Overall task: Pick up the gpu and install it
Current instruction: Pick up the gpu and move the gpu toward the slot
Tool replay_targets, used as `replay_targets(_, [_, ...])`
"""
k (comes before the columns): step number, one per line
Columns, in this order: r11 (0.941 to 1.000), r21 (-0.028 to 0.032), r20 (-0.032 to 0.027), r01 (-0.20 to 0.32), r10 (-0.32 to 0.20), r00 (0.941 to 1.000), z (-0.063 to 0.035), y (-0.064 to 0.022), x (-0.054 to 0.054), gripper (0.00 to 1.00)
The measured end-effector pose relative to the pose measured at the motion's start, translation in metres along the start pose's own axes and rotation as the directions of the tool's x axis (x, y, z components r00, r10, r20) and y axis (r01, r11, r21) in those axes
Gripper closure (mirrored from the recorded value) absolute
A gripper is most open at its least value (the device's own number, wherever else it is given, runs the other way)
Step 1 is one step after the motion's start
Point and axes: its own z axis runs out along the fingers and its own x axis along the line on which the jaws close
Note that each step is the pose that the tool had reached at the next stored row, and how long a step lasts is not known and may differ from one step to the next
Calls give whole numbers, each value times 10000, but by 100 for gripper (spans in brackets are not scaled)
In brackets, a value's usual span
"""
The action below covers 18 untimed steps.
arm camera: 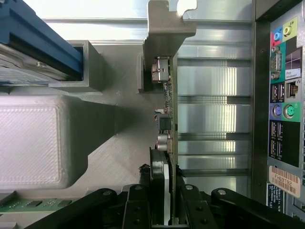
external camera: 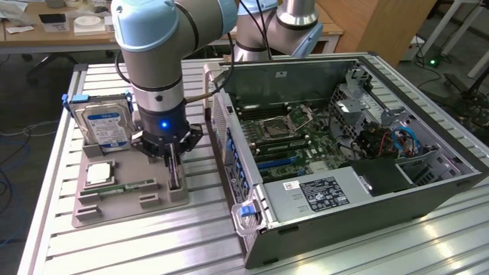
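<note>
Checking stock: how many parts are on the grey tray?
4: hard drive at the back, square chip and memory stick nearer, graphics card gripped by the hand. More may be hidden.

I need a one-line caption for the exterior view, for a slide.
Robot arm's gripper at the gpu, which stands on edge in a grey holder beside the open computer case.

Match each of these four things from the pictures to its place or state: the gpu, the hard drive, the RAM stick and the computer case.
Things:
1. gpu
2. hard drive
3. RAM stick
4. computer case

Places or states:
A. standing on edge in the grey tray
B. open, with the motherboard showing
C. on edge, held between the jaws of the gripper
D. upright, with a blue label

Pairs: 1-C, 2-D, 3-A, 4-B
</note>
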Motion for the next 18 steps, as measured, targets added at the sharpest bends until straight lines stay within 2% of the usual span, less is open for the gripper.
replay_targets(18, [10000,-2,3,1,-1,10000,3,0,-1,72])
